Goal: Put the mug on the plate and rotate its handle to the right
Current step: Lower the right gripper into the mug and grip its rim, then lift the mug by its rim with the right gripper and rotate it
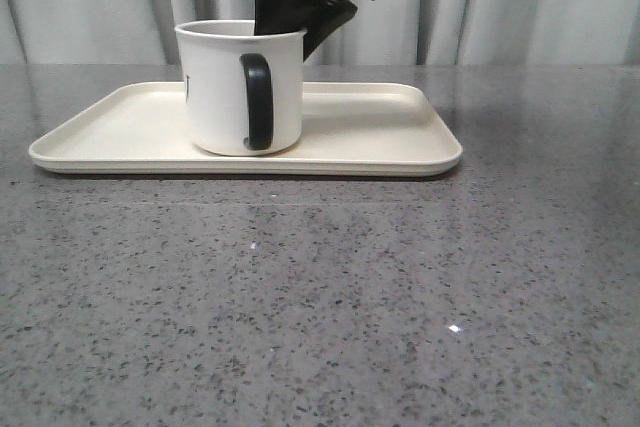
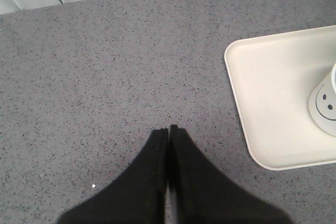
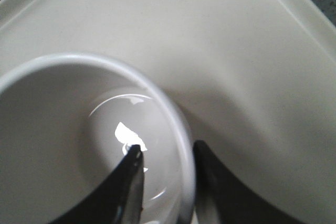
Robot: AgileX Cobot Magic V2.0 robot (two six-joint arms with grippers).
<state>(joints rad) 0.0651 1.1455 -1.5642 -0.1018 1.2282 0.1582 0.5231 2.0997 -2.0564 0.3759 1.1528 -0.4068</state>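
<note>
The grey speckled stone tabletop is lying nearest the camera; the white cylindrical enamel mug is standing upright on the cream rectangular plate, its glossy black handle facing the camera; the right gripper is grasping the mug's rim, one finger inside; the left gripper is hovering clenched, grasping nothing, over the tabletop beside the plate.

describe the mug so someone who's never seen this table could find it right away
On the grey speckled table lies a wide cream plate. The mug stands left of its centre, white, with a black handle facing the camera; the right end effector straddles its rim.
</note>
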